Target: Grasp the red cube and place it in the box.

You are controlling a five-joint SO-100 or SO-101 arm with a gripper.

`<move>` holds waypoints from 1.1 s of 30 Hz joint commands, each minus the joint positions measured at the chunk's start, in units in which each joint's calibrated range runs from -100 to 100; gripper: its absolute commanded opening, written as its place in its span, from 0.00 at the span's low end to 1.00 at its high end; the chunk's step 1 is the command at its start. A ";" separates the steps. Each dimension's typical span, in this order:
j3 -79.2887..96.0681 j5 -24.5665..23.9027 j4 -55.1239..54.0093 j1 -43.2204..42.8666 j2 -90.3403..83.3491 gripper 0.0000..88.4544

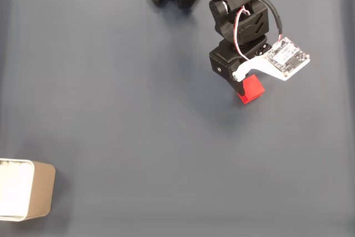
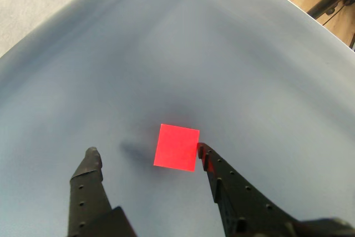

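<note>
One red cube [image 2: 176, 147], jaws spread, table [image 1: 138, 109] edge far.

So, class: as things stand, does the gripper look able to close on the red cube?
Probably yes. The open gripper straddles the red cube, one fingertip right by its edge, the other clear, and nothing lies between them.

No readable text, label, brand or number shows anywhere.

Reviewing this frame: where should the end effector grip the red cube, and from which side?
Grip the red cube across its two flat side faces, coming straight down. In the wrist view the open end effector already brackets it, the right finger at its edge, left finger apart.
</note>
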 commanded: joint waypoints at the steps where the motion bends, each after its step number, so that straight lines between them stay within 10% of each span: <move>1: -2.36 -0.73 -1.15 -0.77 0.02 0.45; 22: -4.10 -0.63 -1.64 -1.48 4.00 0.43; 33: -6.10 -0.39 -1.89 -1.27 5.73 0.26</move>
